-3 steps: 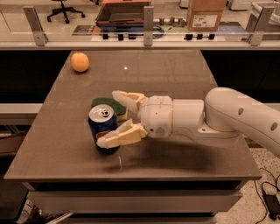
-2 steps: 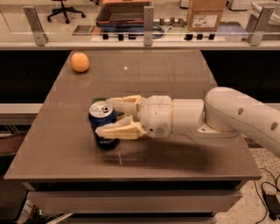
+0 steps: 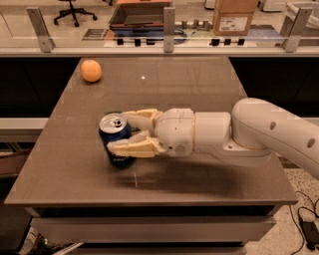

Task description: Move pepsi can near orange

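Observation:
The pepsi can, dark blue with a silver top, stands upright on the brown table, left of its middle. My gripper reaches in from the right and is shut on the can, one cream finger behind it and one across its front. The orange lies at the table's far left corner, well apart from the can.
A glass rail with metal posts runs behind the table's far edge. A cardboard box and a dark tray sit beyond it. My white arm lies across the table's right half.
The fingers have closed in around the can. Something dark green behind the can a second ago is now mostly hidden. The can has shifted slightly toward the table's far edge; the orange stays where it was.

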Available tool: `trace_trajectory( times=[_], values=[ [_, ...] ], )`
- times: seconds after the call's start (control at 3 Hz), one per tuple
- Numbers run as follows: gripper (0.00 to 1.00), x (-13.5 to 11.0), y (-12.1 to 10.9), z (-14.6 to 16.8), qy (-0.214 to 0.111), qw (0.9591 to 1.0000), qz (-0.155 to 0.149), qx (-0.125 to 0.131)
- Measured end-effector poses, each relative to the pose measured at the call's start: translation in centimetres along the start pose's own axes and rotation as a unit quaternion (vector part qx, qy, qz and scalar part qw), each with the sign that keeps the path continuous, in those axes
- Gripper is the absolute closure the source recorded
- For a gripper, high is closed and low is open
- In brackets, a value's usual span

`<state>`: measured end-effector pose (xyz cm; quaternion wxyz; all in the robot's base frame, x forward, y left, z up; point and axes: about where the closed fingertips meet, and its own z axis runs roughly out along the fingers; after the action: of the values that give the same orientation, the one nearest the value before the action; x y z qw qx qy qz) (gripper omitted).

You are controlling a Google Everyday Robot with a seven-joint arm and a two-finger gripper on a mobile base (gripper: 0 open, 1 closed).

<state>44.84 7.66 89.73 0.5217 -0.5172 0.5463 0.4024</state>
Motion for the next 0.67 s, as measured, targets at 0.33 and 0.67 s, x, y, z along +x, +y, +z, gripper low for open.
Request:
trace_trajectory(
  times=[0.33,0.67],
  values=[
    [1.00,-0.13,0.13,0.16,0.000,1.0000,-0.001,-0.002],
    [1.00,-0.16,0.14,0.17,0.000,1.0000,-0.002,-0.002]
  ],
)
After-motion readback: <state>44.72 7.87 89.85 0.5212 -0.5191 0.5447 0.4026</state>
